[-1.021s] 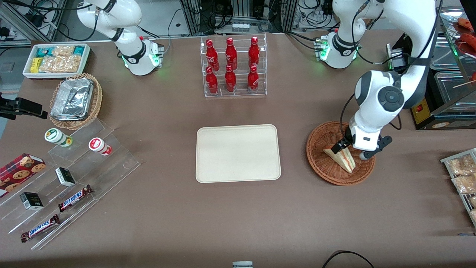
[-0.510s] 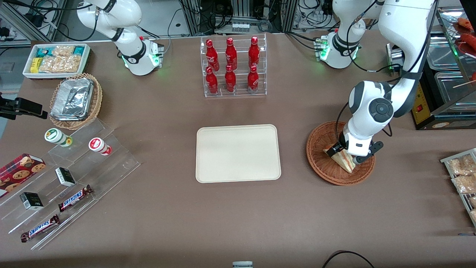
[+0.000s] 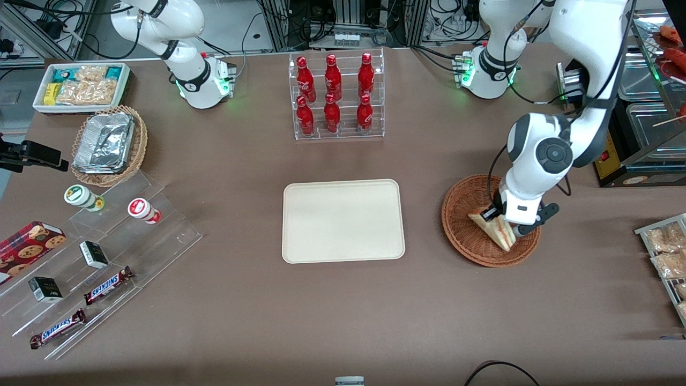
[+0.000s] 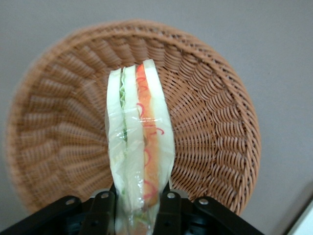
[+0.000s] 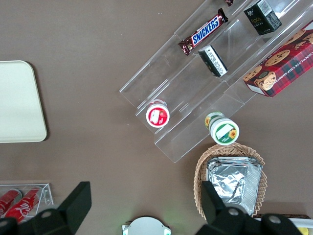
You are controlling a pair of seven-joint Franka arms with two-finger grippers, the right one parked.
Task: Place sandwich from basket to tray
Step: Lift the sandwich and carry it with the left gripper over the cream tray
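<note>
Sandwich (image 4: 141, 161): wrapped wedge, over the basket (image 3: 462, 230), near its middle. Hand (image 4: 134, 205): fingers (image 4: 104, 208) closed on the sandwich's wide end. Tray (image 3: 343, 221): bare, mid-worktop, well apart from the basket.

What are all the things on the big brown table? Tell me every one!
sandwich: 1, white with pink, orange, green layers, in the basket, gripped.
basket: 1, brown wicker, working arm's end.
tray: 1, cream, middle of table.
cola bottles: 6, red, in a clear rack.
foil containers: silver stack, in a lighter wicker basket.
snack bin: 1, white, parked arm's end.
Snickers bars: 2, brown, on clear steps.
cookie box: 1, red.
end effector: black, shut on the sandwich, over the basket.
</note>
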